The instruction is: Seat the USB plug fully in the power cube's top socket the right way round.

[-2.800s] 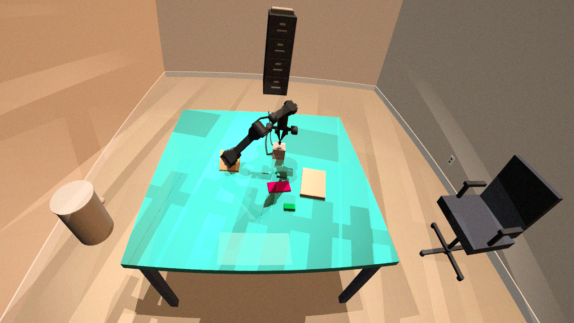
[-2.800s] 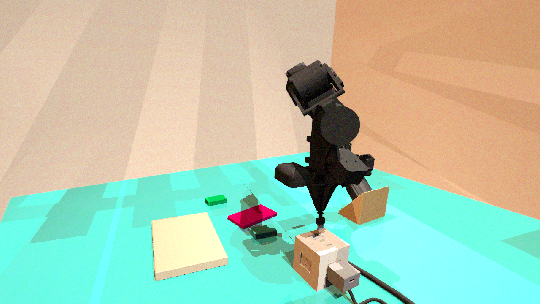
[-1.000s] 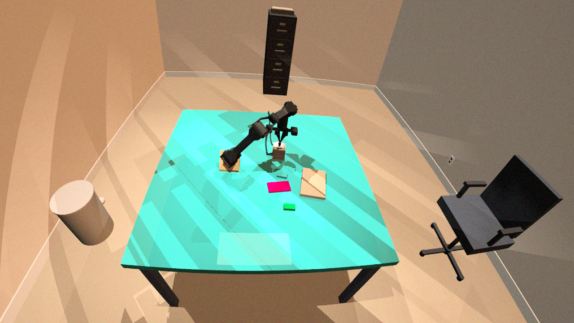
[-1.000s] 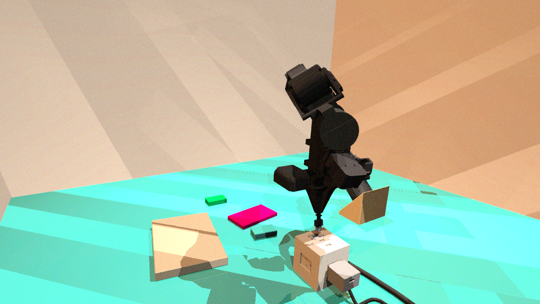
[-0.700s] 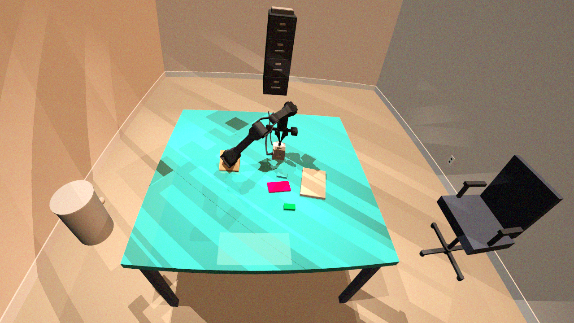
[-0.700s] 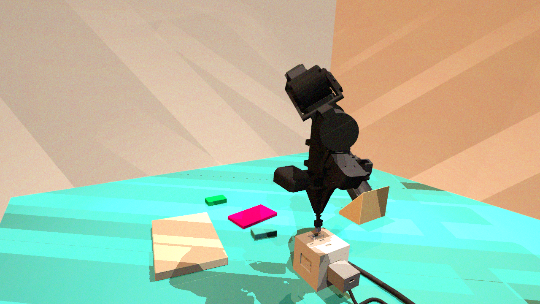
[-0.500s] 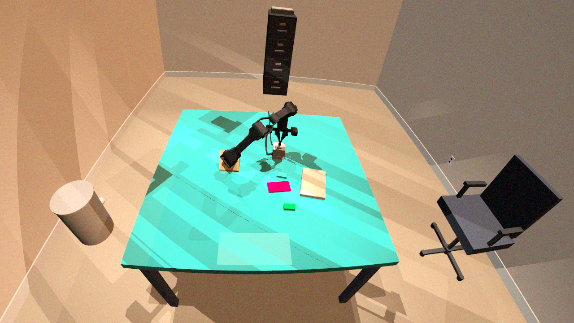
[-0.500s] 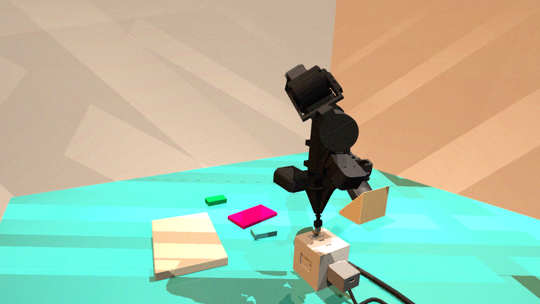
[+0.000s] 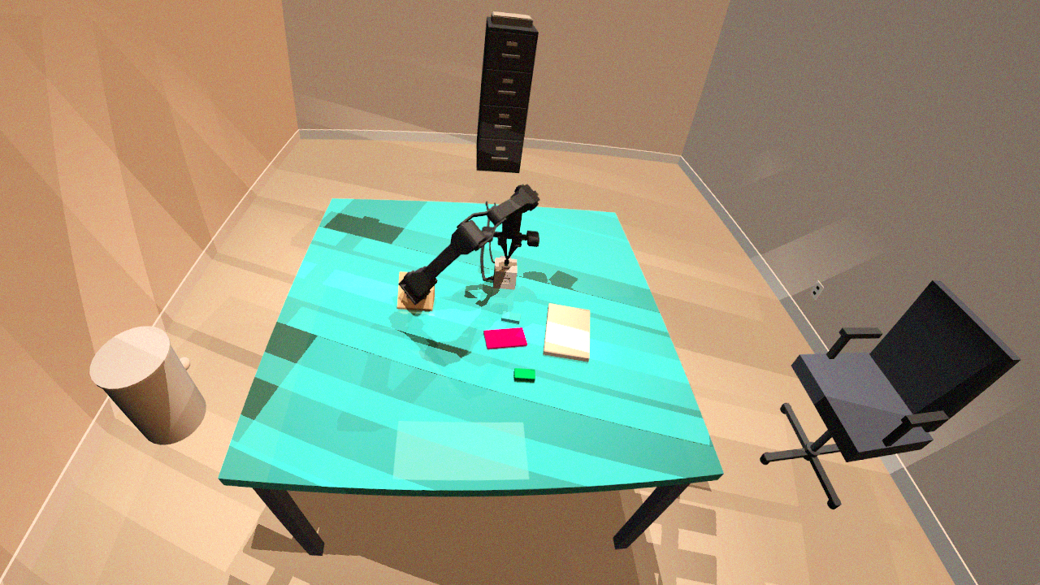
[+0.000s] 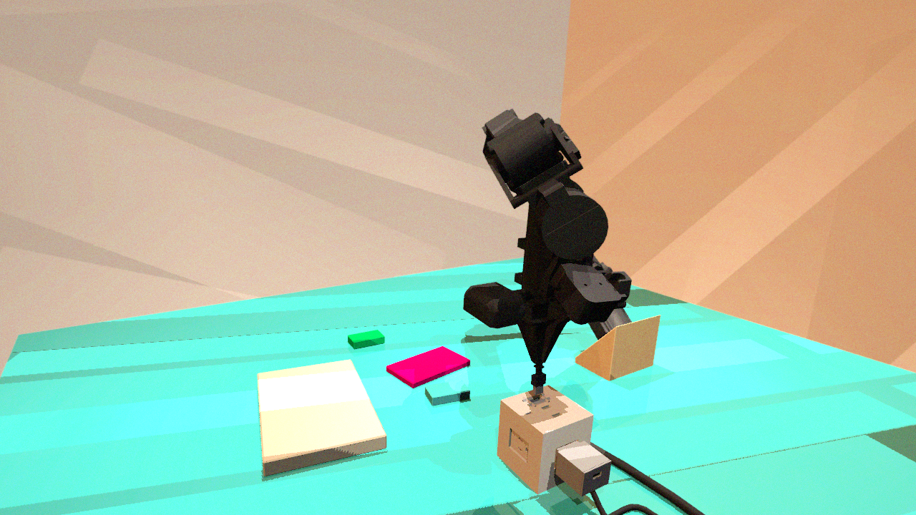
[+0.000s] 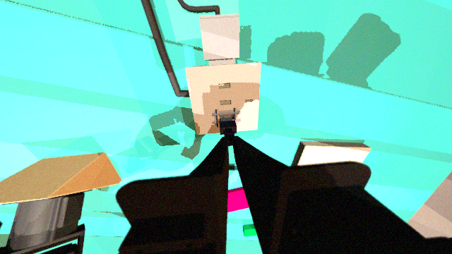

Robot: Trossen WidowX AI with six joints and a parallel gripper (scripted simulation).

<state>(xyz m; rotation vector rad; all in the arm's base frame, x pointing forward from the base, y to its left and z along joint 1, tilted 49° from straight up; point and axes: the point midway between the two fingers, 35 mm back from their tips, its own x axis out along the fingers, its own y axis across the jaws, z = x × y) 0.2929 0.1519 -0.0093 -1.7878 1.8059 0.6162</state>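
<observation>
The power cube (image 9: 505, 279) (image 10: 512, 419) (image 11: 244, 75) stands on the table (image 9: 319, 451), with sockets in its top. My gripper (image 9: 506, 260) (image 10: 538, 364) (image 11: 229, 140) points down over the cube and is shut on the USB plug (image 10: 537, 379) (image 11: 227, 126) by its dark body. The plug is upright at the top socket near the cube's edge. A short length of its metal shell shows between the body and the cube's top. I cannot tell how far the tip is inside the socket, nor which way round the plug faces.
A white adapter (image 10: 580, 464) (image 11: 219, 37) sticks out of the cube's side, with dark cables (image 10: 647, 483) (image 11: 159, 46) nearby. A cream slab (image 9: 567, 331) (image 10: 320, 410), magenta slab (image 9: 505, 338) (image 10: 427, 366), green block (image 9: 524, 374) (image 10: 366, 339), small teal stick (image 10: 443, 393) and wooden wedge (image 10: 634, 349) (image 11: 53, 173) are on the table.
</observation>
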